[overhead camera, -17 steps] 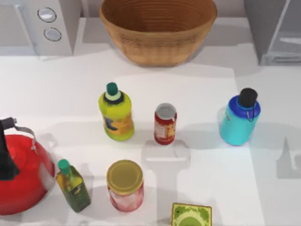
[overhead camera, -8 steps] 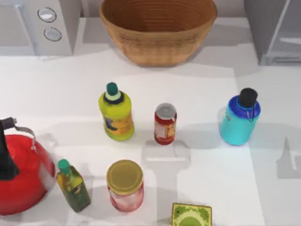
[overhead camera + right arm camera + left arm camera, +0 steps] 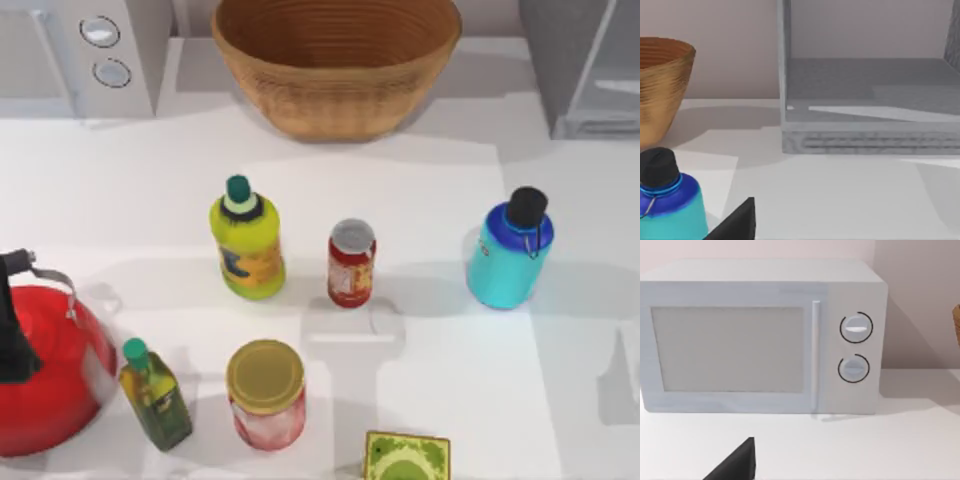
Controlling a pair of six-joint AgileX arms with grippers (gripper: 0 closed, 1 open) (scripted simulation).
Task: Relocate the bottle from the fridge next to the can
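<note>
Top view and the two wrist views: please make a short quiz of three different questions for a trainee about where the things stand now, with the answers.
1. True or false: the turquoise bottle stands upright on the table, outside the fridge.
2. Which thing stands nearest the red can on its left side in the top view? A) yellow-green bottle B) red kettle C) woven basket
3. Fill in: the left wrist view faces the white ____ with two round knobs.

Key: 1 true; 2 A; 3 microwave.
</note>
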